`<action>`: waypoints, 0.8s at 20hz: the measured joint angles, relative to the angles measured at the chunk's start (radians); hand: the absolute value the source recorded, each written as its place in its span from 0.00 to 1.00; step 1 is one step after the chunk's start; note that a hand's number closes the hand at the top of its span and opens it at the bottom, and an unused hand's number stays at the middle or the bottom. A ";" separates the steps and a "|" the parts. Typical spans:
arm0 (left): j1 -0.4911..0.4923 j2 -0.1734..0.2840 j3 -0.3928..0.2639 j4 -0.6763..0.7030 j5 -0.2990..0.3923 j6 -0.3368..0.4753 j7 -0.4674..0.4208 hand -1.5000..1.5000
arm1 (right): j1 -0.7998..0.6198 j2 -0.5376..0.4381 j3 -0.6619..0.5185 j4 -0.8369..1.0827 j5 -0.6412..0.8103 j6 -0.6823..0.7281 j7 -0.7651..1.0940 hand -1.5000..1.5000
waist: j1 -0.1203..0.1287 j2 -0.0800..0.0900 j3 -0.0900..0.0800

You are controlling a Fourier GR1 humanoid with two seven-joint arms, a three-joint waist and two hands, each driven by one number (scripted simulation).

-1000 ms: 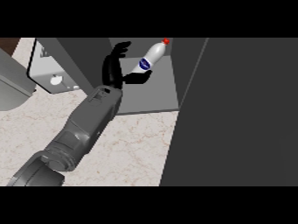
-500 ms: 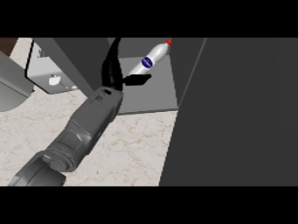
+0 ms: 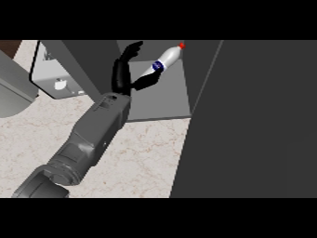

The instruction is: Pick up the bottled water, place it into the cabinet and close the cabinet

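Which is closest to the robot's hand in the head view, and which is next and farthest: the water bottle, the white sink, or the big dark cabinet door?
From the hand:
1. Bottle: right beside the hand on its right, inside the cabinet, tilted, red cap up.
2. Sink: to the hand's left, on the counter.
3. Door: its middle is far off on the view's right.

The bottled water (image 3: 162, 63) lies tilted in the cabinet (image 3: 164, 104) at upper centre, just right of the hand (image 3: 125, 70), above the tabletop (image 3: 136, 153).

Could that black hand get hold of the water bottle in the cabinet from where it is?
Probably yes: the hand is right beside the bottle, its thumb at it, with nothing between them.
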 measured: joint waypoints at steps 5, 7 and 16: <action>0.022 -0.003 0.038 -0.062 0.051 -0.162 -0.080 1.00 | 0.008 -0.002 0.010 -0.001 0.001 -0.012 0.001 0.00 | 0.015 -0.008 0.000; 0.033 -0.005 0.032 -0.080 0.072 -0.215 -0.096 1.00 | 0.013 -0.004 0.016 -0.003 0.003 -0.019 0.005 0.00 | 0.017 -0.011 0.001; 0.093 -0.006 -0.066 -0.202 0.178 -0.449 -0.061 1.00 | 0.001 -0.012 0.011 -0.006 0.012 -0.050 0.030 0.00 | 0.036 -0.019 0.000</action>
